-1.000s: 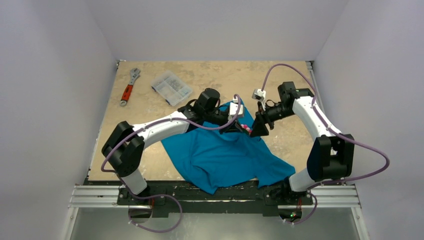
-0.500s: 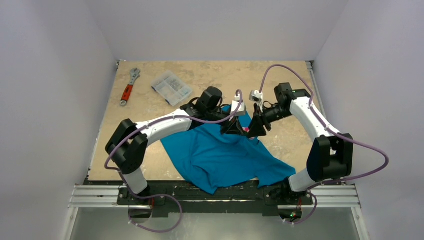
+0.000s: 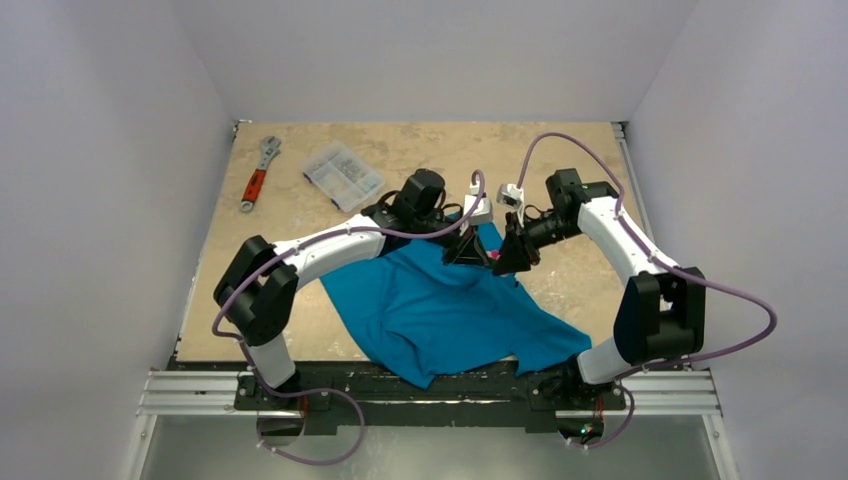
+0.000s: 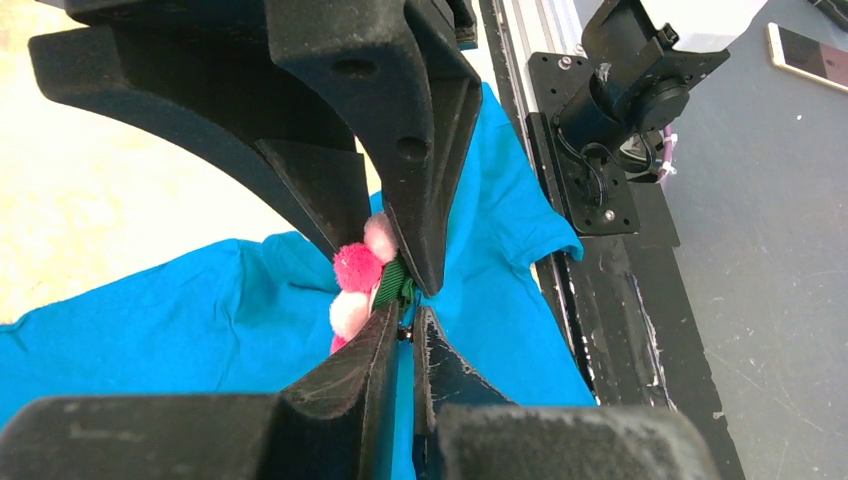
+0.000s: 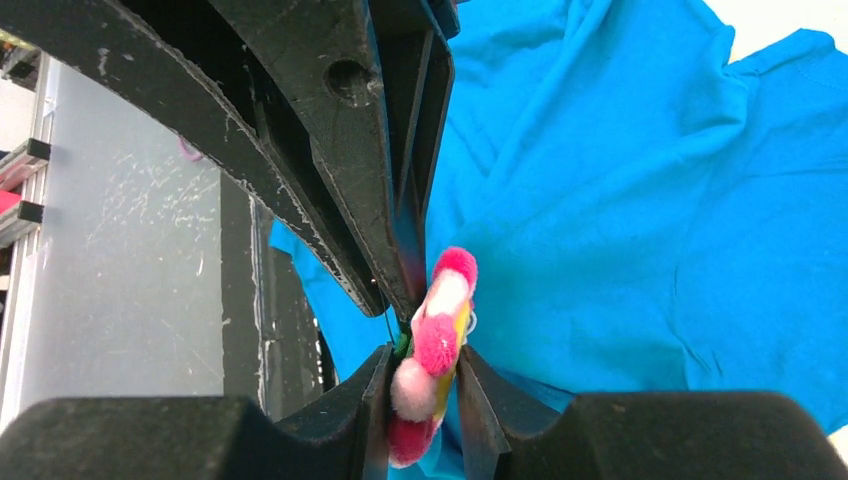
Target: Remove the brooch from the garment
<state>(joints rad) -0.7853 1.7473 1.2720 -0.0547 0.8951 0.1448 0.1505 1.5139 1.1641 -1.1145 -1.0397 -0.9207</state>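
Observation:
The teal garment (image 3: 440,310) lies spread on the table, well below the two grippers. The brooch (image 3: 493,257), fluffy pink petals on a yellow centre, is held in the air above the garment. My right gripper (image 3: 505,258) is closing on the brooch (image 5: 437,345), one finger on each face. My left gripper (image 3: 470,255) is shut on the green backing of the brooch (image 4: 355,280); its tips (image 4: 408,318) almost touch the right gripper's fingers (image 4: 420,150). A green backing shows behind the petals.
A red-handled wrench (image 3: 258,172) and a clear plastic parts box (image 3: 343,175) lie at the far left of the tan table (image 3: 560,150). The garment's hem hangs over the near edge onto the black rail (image 3: 480,385). White walls close in both sides.
Both grippers have drawn a little closer together. The left hold is unchanged; the right gripper has been closing.

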